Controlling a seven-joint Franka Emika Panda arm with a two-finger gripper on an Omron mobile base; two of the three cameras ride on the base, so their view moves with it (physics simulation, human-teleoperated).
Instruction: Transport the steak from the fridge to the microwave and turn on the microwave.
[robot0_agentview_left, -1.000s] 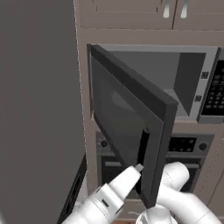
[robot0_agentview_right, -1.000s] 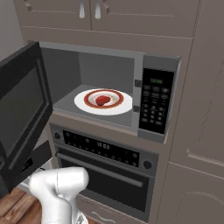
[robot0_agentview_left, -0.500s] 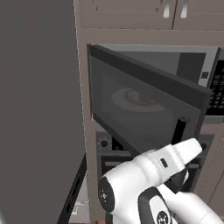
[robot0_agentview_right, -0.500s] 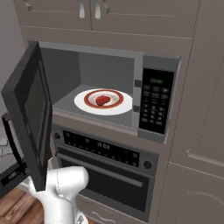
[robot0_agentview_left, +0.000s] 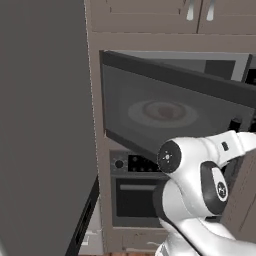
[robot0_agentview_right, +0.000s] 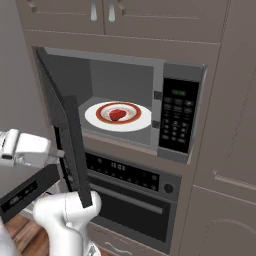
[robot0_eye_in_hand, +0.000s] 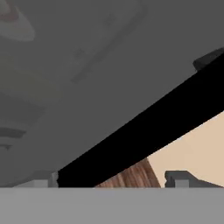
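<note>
Steak (robot0_agentview_right: 117, 114): on the white red-rimmed plate (robot0_agentview_right: 95, 116), inside the microwave (robot0_agentview_right: 125, 80), mid-cavity. Door (robot0_agentview_right: 65, 130): partly swung, standing between the arm (robot0_agentview_right: 27, 149) at left and the cavity. Fingers (robot0_eye_in_hand: 175, 179): spread wide, pinching nothing, close against the door's tinted face. Step in hand, judged: shutting the door; push flat near its free edge, following its arc. Keypad (robot0_agentview_right: 175, 117): at right, unobstructed. Oven (robot0_agentview_right: 135, 200) below; open room lies left of the door.
</note>
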